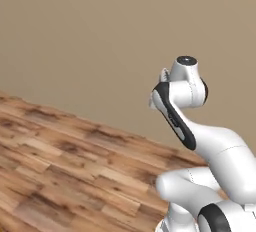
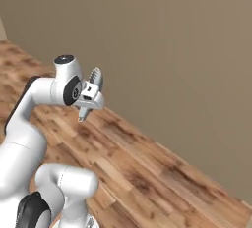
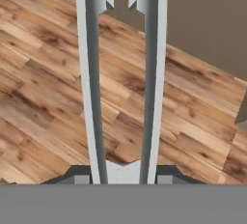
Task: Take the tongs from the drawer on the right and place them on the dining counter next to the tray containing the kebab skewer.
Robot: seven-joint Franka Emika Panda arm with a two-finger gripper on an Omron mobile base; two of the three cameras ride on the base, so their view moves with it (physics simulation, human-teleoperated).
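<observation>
The gripper (image 2: 91,98) is pinched on the tongs (image 3: 121,73), held near their joined end, so the two long arms run straight out ahead of the hand over bare wooden floor (image 3: 43,102), with a plain beige wall (image 2: 187,50) beyond. No counter or tray is visible from here, so the carry to the dining counter looks like it has some way to go. The main risk, as I judge it, is slippage: the tongs are smooth grey metal, slim and springy, and most of their length hangs forward of the fingers, so a quick swing of the arm or a jolt of the base could lever them round in the grip or let them slide free onto the floor. The far tips could also catch a cabinet edge or the counter's rim on approach, since they reach well past the hand. The arms of the tongs are flat, narrow strips with toothed, scalloped ends. The floor below is matte planking in mixed brown tones, and the wall is flat and featureless.
</observation>
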